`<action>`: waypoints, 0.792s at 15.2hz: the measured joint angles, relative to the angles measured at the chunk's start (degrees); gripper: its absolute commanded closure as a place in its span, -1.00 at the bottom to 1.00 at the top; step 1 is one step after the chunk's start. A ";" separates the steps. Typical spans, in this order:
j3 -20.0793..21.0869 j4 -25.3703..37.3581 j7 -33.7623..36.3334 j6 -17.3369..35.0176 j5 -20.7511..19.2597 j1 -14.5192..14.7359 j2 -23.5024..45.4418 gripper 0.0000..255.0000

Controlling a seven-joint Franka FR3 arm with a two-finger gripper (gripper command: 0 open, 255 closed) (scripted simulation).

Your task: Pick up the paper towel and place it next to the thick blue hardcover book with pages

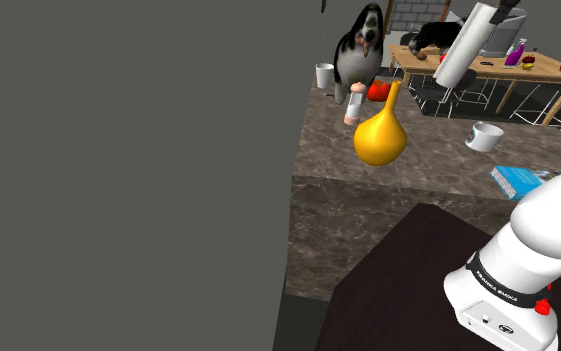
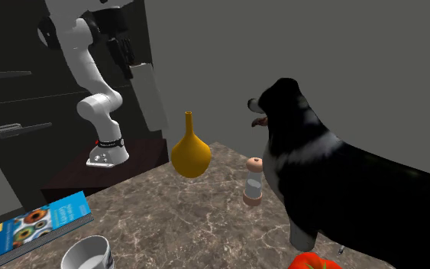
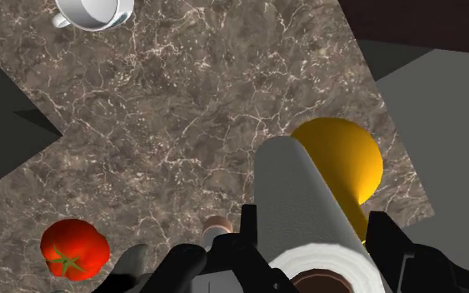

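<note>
Over the marble worktop (image 3: 182, 108), with the dog (image 2: 335, 191) at its far side, our jaws clasp the paper towel (image 3: 307, 200) high above the yellow vase (image 3: 336, 158). Carrying it to the blue book (image 1: 517, 181), we risk swinging the long roll into the vase or mug (image 1: 484, 136) and toppling them.

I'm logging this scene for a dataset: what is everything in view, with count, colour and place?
paper towel: one, white, clasped above the counter
book: one, blue, counter edge near the stand
dog: one, black and white, counter's far end
vase: one, yellow, near the counter edge on the arm's side
mugs: two, white, one near the book, another by the dog
tomato: one, red, beside the dog
shaker: one, tan-capped, between vase and dog
arm: one, white, on the stand
gripper: one, black, shut on the paper towel
</note>
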 measured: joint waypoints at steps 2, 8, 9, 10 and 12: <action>0.18 -3.02 -0.67 -0.46 -2.13 -1.08 -4.01 1.00; -0.54 -7.85 -4.02 -3.23 -6.80 -4.46 -12.58 1.00; -0.40 -9.13 -4.41 -3.59 -7.68 -5.19 -14.39 1.00; -0.94 -8.98 -5.31 -4.31 -8.22 -5.61 -15.08 1.00; -1.59 -9.63 -6.80 -5.31 -9.45 -6.60 -16.94 1.00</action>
